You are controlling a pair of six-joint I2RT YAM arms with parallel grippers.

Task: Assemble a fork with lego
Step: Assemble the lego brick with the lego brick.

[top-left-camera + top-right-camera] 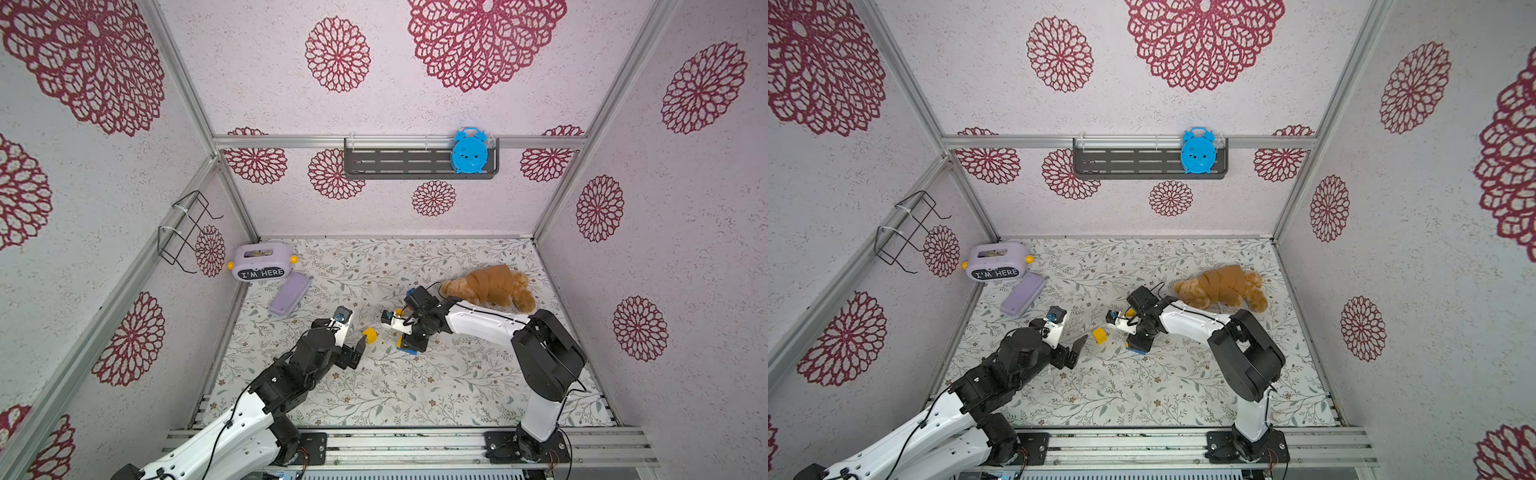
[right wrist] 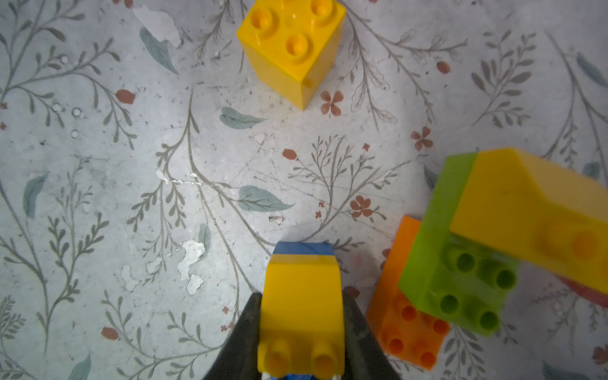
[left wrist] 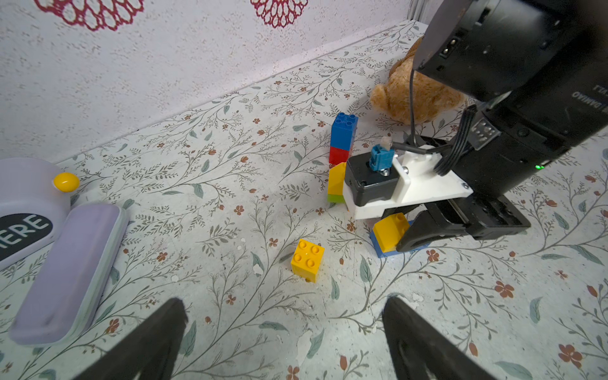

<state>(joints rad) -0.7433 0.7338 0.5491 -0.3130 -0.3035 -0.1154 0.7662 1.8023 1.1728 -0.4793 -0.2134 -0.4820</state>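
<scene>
Table: pale cover with a leaf-and-flower print. My wrist views show small white chips in its surface.

Plush: brown, lying on the table at my far right, towards the back wall.

Purple box: far left corner, a yellow knob at each end, black label reading "I'M HERE". It has an opening on top; I cannot make out the contents.

Purple case: flat on the table just in front of the box, angled. I cannot tell whether they touch.

Back wall: grey slotted shelf, with a blue alarm clock at its right end.

Left wall: black wire basket, fixed to the frame rail with white ties.

Walls: white, with red rosettes.
</scene>
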